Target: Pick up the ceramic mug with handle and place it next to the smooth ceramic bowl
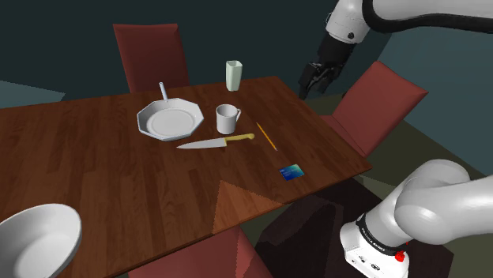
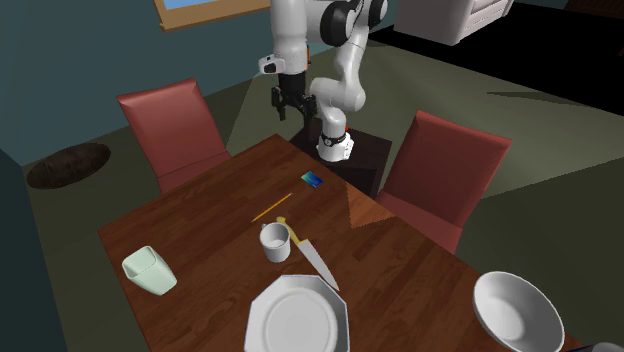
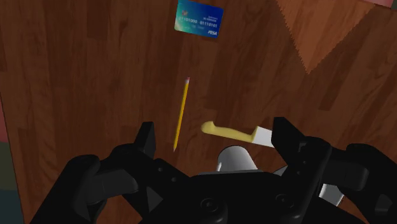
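Mug (image 1: 227, 118) sits untouched on the surface (image 1: 95, 166), well apart from the bowl (image 1: 35, 241); tool (image 1: 310, 85) hangs spread overhead, grasp and placing undone

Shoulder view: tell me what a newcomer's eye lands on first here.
The black gripper hangs open at the view's upper right, apart from everything on the wooden table. Mid-table a white mug stands just right of a white octagonal plate, with a yellow-handled knife lying in front of them. A white bowl sits alone at the view's lower left.
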`<state>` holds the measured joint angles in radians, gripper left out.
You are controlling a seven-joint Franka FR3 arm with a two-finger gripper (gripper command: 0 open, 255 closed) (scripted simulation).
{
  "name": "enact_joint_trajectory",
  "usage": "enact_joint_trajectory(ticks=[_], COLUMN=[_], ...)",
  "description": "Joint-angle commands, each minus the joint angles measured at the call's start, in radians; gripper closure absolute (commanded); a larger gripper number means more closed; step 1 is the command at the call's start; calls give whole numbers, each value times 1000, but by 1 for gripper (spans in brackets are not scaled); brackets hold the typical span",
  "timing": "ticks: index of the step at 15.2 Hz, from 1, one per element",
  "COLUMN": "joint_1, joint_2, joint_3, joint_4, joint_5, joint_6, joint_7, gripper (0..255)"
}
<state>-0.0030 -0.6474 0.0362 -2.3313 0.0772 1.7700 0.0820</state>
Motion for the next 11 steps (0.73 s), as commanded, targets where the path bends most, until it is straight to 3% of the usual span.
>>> enact_joint_trajectory(ticks=[1, 11], joint_1=[2, 7], joint_2=[75, 459], joint_3=[28, 141], joint_4=[21, 216], joint_5=[3, -48], joint_6=[49, 198], joint_7=[34, 215], gripper=[0, 0])
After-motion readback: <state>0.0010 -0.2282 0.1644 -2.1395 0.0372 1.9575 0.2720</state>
